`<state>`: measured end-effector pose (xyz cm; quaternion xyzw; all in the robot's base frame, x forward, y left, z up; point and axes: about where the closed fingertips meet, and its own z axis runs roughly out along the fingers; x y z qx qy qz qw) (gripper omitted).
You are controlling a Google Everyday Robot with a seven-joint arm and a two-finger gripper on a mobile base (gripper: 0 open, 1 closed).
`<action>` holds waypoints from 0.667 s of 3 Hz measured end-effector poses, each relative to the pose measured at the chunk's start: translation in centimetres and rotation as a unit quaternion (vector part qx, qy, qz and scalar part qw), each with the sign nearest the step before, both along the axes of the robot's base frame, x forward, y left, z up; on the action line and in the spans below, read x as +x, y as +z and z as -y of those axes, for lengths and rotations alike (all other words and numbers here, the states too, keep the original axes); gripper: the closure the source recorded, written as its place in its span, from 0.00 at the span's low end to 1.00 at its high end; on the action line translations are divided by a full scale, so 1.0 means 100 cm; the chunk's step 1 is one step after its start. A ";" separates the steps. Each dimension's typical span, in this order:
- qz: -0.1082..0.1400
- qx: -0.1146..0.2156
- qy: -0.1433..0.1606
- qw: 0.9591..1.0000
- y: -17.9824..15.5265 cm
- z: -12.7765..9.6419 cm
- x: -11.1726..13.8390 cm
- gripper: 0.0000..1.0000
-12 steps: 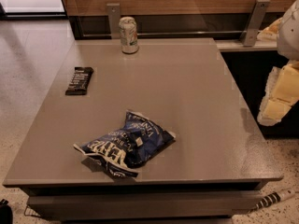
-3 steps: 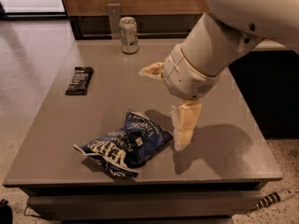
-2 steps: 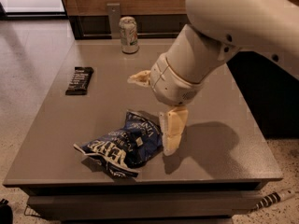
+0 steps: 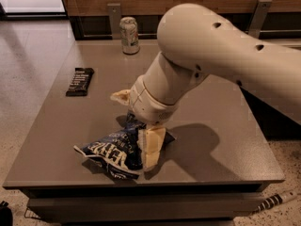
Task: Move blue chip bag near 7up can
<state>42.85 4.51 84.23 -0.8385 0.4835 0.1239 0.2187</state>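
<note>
The blue chip bag (image 4: 113,150) lies crumpled near the table's front edge, dark blue with white lettering. My gripper (image 4: 136,122) is down over the bag's right half, open. One cream finger (image 4: 151,147) stands in front of the bag and the other finger (image 4: 121,96) pokes out behind it, so the bag sits between them. The gripper hides part of the bag's right half. The 7up can (image 4: 129,35) stands upright at the table's far edge, well behind the bag and the gripper.
A flat black bar with white print (image 4: 79,81) lies on the left side of the grey table (image 4: 221,102). A wooden wall with metal brackets runs behind the table. A pale floor lies to the left.
The arm has swung in from the right and moved left and down. The gripper now straddles the bag's right half. The bag, can and bar have not moved.
</note>
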 end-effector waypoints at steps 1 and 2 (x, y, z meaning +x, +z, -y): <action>0.010 -0.008 0.006 1.000 -0.004 -0.023 -0.015 0.23; 0.022 -0.015 0.016 1.000 -0.006 -0.041 -0.030 0.46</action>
